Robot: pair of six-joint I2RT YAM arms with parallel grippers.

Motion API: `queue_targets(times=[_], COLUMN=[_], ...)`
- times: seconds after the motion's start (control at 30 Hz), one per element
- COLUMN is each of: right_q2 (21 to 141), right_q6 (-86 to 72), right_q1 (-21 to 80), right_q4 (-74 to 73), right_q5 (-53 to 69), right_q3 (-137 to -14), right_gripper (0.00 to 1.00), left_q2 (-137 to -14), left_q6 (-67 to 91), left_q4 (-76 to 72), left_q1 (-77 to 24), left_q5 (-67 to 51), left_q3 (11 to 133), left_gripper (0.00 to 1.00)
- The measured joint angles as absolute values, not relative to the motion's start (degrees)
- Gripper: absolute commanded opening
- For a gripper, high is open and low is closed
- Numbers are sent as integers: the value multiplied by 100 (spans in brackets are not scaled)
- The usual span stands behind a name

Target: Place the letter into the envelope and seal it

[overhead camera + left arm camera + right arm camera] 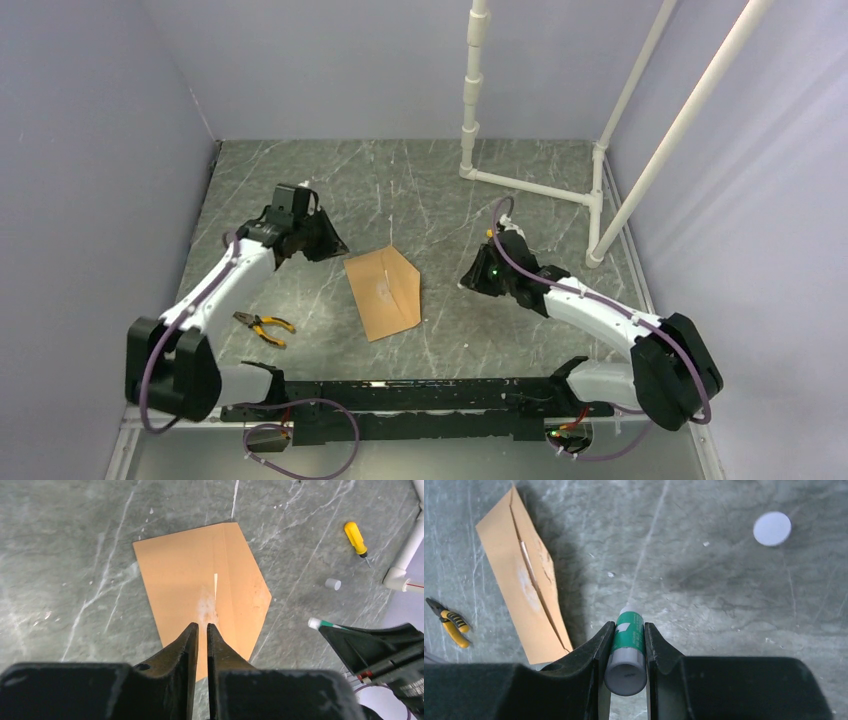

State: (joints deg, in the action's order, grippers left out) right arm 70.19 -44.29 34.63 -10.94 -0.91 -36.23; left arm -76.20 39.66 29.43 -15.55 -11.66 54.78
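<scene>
Between left fingers [184,652] and right fingers' [596,650] glue stick [627,647] lies the envelope [383,292].

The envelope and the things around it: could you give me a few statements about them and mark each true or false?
1. The right gripper holds a green-labelled glue stick. True.
2. The envelope has its pointed flap folded shut. False: the flap is folded out, open.
3. Yellow-handled pliers lie on the table near the left arm. True.
4. The left gripper is clamped on the envelope. False: its jaws stand a crack apart with nothing between them.
5. A small pale cap lies loose on the table. True.
</scene>
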Motion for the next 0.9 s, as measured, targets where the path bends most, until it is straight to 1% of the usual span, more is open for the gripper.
queue_targets(times=[0.13,0.2,0.33,0.47,0.6,0.63,0.7,0.77,0.9], right_q2=[6914,6904,6879,7050,7550,7686,7905,7988,7859], right_q6=[-4604,-4687,-4877,-5172,-5419,-5472,-5583,-5680,-5754], right_q1=[3166,3028,2626,2060,1662,1584,1457,1376,1304], right_q4=[-794,-523,217,1155,1959,2137,2436,2585,2589], right_q5=[215,438,921,1514,1997,2091,2268,2333,2320], right_q3=[-3190,-2989,-2536,-2093,-1885,-1850,-1780,-1719,-1634], right_gripper=[0,2,4,10,23,28,42,52,61], left_q2=[-6884,-6648,-6490,-6475,-6545,-6600,-6716,-6838,-6997], left_q6=[3957,3962,3966,3970,3970,3970,3968,3966,3964], left_q4=[3356,3538,3732,3822,3841,3841,3839,3809,3745], left_q1=[-1555,-1555,-1555,-1555,-1555,-1555,-1555,-1555,-1555], left_q5=[-893,-819,-762,-764,-764,-764,-764,-764,-779], left_q3=[5478,5476,5417,5212,5054,5041,5033,5030,4987], left_gripper=[23,25,25,24,24,24,25,25,25])
